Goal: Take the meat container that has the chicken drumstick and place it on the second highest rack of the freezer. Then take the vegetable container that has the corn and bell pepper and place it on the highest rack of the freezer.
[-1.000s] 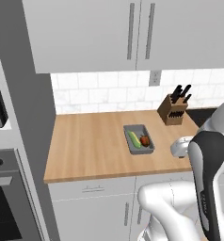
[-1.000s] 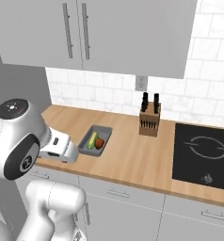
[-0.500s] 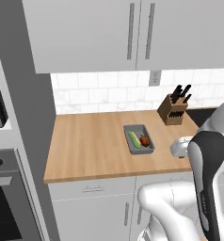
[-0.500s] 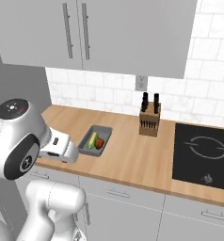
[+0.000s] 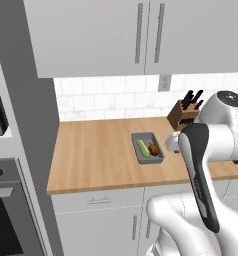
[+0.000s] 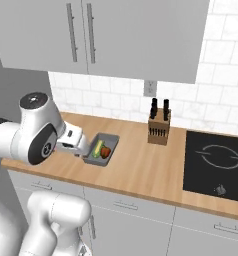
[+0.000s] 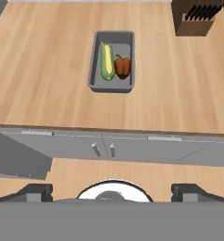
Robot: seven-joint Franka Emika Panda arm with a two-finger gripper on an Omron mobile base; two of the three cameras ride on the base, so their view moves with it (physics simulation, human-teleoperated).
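Corn [image 7: 107, 61] and bell pepper [image 7: 123, 67] are lying loose in the tray [image 7: 97, 66]; tilting could spill them. I am seeing the tool [image 7: 112, 192] spread, holding nothing.

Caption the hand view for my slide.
Grey rectangular tray holding yellow-green corn cob and red bell pepper on wooden counter.

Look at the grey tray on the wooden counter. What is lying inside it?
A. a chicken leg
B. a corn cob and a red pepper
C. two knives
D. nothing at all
B: the grey tray holds the corn with the bell pepper beside it.
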